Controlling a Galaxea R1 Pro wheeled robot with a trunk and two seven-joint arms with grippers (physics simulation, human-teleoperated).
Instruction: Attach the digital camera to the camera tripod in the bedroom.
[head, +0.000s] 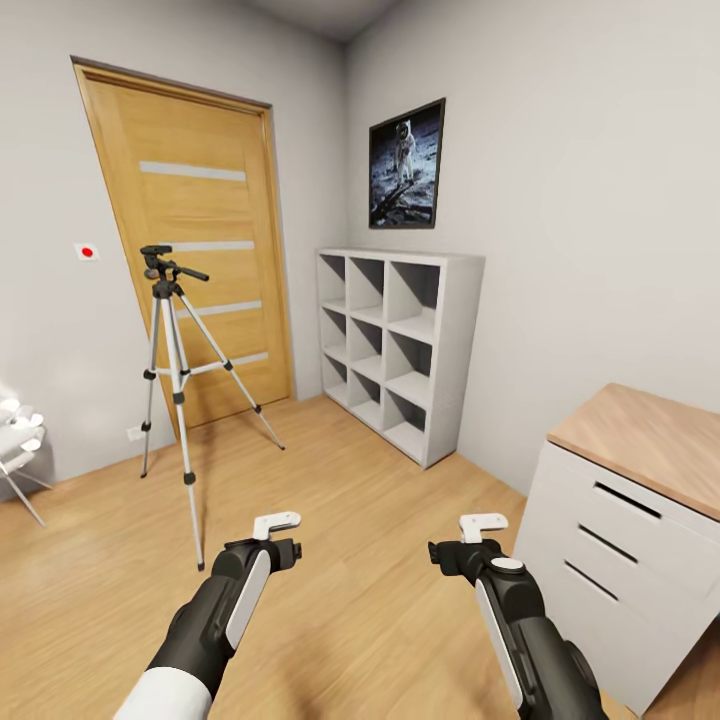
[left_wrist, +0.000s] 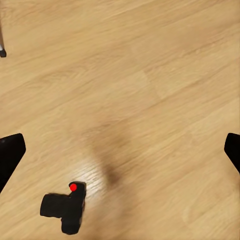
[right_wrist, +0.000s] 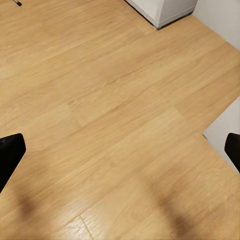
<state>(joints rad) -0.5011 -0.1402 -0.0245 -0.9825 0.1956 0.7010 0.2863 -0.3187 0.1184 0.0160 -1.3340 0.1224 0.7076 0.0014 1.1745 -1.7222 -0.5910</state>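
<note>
- Head view: the camera tripod (head: 175, 375) stands at about ten o'clock, legs splayed on the plank floor (head: 400, 560) in front of the wooden door (head: 195, 250); its black head is bare, so the mounting step is, by my judgement, not yet done
- The left gripper (head: 277, 521) at seven o'clock and the right gripper (head: 483, 522) at five o'clock are held out low and level over the floor, a carrying posture that suits travel more than a grasp; from here I cannot tell how their fingers stand
- The white cube shelf (head: 400, 350) at one o'clock shows its compartments with nothing in them that I can make out; the drawer unit (head: 620, 540) at four o'clock has its drawers closed, contents hidden; the astronaut picture (head: 406, 163) hangs above the shelf
- Left wrist view: the digital camera (left_wrist: 65, 207) lies on the bare floor at about seven o'clock, its red spot showing, below the spread black fingers (left_wrist: 10, 152); nothing is between them, and the camera sits off to one side, so I judge the arm needs recentring before it can descend
- A tripod foot (left_wrist: 2, 51) shows at ten o'clock, well apart from the camera
- Right wrist view: the fingertips (right_wrist: 11, 150) are wide apart over plain planks, holding nothing; the shelf's corner (right_wrist: 165, 10) sits at one o'clock
</note>
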